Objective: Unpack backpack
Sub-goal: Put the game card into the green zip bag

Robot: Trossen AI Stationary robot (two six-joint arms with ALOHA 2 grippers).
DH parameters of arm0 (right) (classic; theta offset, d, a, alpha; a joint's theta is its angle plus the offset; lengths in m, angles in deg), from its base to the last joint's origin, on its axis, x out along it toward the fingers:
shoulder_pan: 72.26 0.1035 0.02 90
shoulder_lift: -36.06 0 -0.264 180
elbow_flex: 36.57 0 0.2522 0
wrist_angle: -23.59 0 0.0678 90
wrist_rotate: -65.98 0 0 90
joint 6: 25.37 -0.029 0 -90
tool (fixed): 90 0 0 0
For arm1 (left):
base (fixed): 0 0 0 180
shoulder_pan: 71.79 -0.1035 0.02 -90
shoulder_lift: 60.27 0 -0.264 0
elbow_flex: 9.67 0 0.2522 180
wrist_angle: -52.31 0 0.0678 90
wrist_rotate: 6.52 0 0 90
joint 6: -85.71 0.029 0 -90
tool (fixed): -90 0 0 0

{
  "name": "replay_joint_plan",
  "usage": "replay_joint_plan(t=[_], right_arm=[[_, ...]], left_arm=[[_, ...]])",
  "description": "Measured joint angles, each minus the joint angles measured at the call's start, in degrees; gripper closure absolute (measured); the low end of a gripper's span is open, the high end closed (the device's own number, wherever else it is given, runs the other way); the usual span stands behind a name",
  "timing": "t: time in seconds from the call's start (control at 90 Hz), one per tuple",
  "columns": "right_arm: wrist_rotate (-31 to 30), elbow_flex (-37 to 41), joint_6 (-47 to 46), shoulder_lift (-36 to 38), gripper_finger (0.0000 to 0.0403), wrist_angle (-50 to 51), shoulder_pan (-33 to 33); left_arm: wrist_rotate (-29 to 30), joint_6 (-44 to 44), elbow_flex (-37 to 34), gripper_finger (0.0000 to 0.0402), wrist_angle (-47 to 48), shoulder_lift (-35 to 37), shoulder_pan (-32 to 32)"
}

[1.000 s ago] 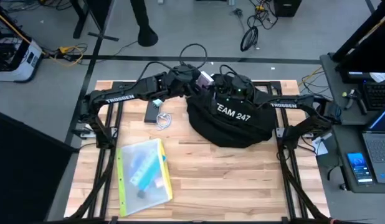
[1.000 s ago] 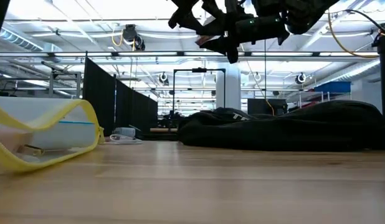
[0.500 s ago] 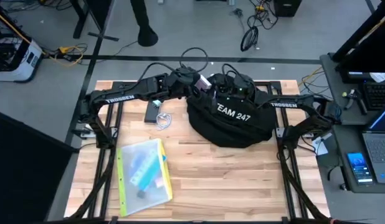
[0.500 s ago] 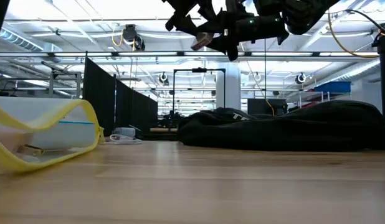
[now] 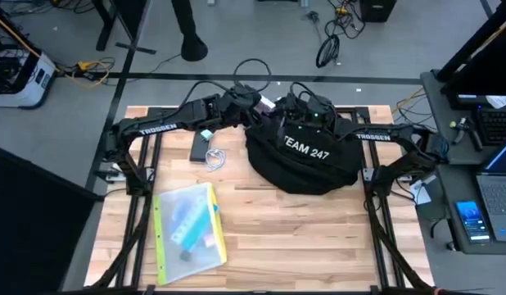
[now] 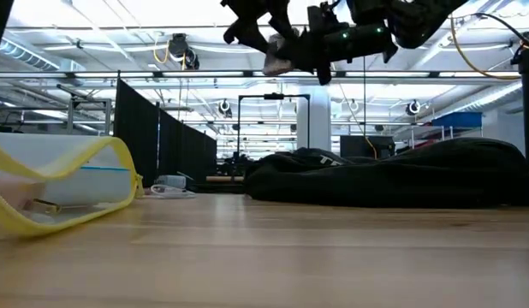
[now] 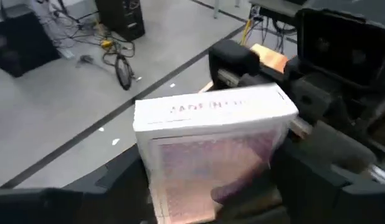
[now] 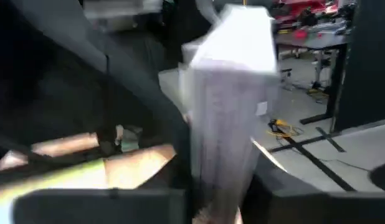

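1. A clear zip pouch (image 5: 189, 224) with yellow edging is seen lying flat at about 8 o'clock on the wooden table (image 5: 302, 238), with blue items showing inside it.
2. A small dark rectangular object (image 5: 198, 145) is placed at about 10 o'clock, with a coiled white cable (image 5: 214, 158) just beside it.
3. A laptop (image 5: 500, 187) and a phone (image 5: 472, 220) are set on a side desk at 3 o'clock.
4. Black cables (image 5: 328, 47) are strewn on the floor at 12 o'clock.
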Motion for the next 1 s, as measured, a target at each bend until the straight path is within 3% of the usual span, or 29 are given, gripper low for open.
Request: replay_joint_plan(t=[0.056, 0.233, 0.356, 0.533, 0.656, 0.844, 1.0], right_arm=[[0.36, -0.04, 1.29, 0.19, 0.0351, 0.0, 0.03], [1.76, -0.07, 3.78, 0.81, 0.0351, 3.94, -0.44], [3.23, -0.41, 5.18, 2.14, 0.0351, 10.51, -0.53], [11.86, -0.26, 4.69, 2.3, 0.0351, 23.7, 1.19], [14.71, -0.15, 4.83, 0.07, 0.0351, 29.2, 5.12], [16.31, 0.34, 2.08, -6.05, 0.0351, 25.56, 13.1], [20.08, 0.4, -9.47, -12.85, 0.0351, 17.12, 18.9]], left_arm=[[0.04, 1.2, 0.18, 0.0146, 0.95, 0.18, 0.19], [-1.09, 1.42, 0.15, 0.0044, 7.04, -0.24, 0.53], [-0.66, -1.24, 0.11, 0.001, 10.96, 0.06, 1.38], [1.55, -9.2, 0.14, 0.0011, 24.54, 1.91, 4.26], [4.47, -18.09, 0.13, 0.0017, 36.48, 2.17, 7.92], [8.81, -33.22, 0.11, 0.0018, 50.95, 2.17, 15.79], [10.4, -39.4, 0.11, 0.0018, 55.42, 2.42, 23.19]])
